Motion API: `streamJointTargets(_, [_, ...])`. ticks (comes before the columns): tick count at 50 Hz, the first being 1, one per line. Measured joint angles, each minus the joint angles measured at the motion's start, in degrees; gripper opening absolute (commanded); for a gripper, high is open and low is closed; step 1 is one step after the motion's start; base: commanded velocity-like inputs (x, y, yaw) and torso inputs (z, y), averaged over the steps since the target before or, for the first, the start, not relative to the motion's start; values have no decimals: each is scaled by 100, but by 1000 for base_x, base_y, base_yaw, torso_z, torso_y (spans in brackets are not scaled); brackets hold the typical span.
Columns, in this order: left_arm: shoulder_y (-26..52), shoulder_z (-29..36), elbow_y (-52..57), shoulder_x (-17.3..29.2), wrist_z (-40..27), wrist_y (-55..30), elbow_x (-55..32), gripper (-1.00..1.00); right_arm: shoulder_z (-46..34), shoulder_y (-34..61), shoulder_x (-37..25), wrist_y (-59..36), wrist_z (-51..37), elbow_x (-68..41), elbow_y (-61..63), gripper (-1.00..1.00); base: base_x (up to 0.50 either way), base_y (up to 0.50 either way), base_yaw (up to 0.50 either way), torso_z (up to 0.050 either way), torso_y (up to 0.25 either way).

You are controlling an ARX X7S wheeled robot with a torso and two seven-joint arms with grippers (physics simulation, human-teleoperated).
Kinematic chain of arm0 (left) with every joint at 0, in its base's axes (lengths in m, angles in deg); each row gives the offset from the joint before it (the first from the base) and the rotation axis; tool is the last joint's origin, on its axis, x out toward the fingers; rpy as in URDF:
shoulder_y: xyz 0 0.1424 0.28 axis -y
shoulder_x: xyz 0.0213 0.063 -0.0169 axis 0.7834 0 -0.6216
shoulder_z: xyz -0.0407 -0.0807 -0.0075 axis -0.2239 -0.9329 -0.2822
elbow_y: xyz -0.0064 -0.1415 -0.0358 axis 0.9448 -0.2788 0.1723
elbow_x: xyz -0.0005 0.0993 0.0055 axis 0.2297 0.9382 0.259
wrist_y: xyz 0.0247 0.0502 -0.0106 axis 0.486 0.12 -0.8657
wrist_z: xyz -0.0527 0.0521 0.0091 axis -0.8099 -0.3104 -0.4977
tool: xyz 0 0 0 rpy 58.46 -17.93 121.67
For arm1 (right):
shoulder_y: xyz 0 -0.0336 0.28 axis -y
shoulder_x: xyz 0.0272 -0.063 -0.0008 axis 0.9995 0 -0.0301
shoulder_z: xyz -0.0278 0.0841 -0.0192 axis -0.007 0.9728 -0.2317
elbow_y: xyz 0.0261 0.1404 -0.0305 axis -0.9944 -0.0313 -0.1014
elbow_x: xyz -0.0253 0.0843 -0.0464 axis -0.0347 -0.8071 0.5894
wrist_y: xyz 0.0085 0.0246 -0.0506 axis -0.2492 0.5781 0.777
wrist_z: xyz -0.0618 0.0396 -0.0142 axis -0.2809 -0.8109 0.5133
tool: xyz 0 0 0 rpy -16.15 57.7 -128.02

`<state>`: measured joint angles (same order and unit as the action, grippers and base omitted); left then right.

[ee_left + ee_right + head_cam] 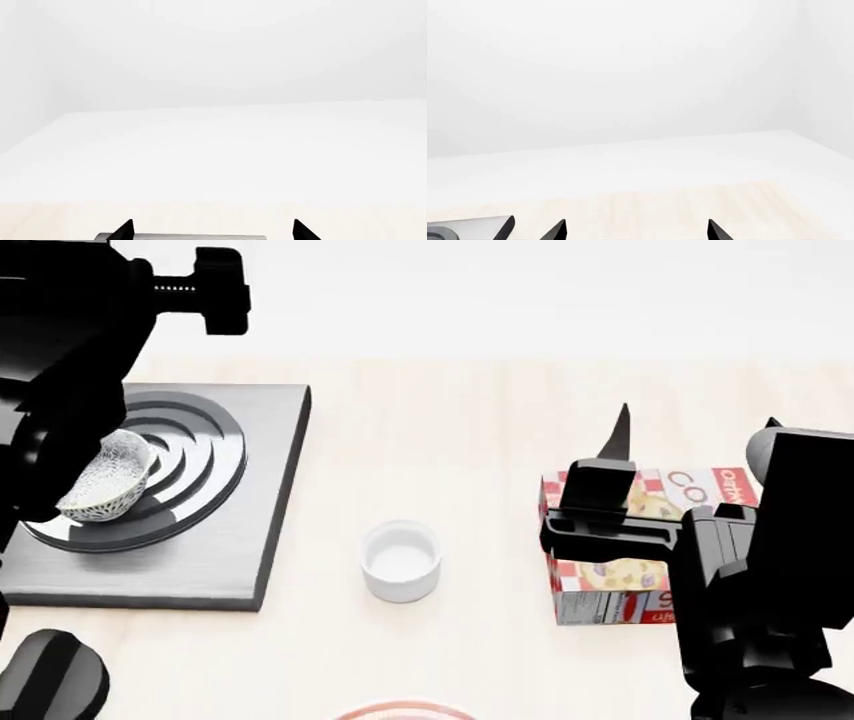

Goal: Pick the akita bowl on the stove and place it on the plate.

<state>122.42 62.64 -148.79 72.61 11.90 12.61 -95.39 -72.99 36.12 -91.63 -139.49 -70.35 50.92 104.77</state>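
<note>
Bowl (110, 480) sits tilted on stove (200, 490), upper left of head view, partly behind L arm. L claw (212, 230) & R claw (635, 230) both wide, holding nothing. Plate (400, 710) rim at bottom edge.

Akita bowl (110, 480) on stove (254, 530)

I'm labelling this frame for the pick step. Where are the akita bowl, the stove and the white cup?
akita bowl (110, 483): head view, on its patterned outer wall.
stove (274, 455): head view, on the bare grey slab right of the burner rings.
white cup (400, 560): head view, on its white inside.
</note>
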Motion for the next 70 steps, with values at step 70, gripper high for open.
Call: streamJointTargets(70, [-454,837,377,125,-672,-1029,362,100,-64,-29,-103,123,-145,-178,-78,100,0,0,0,6,-37])
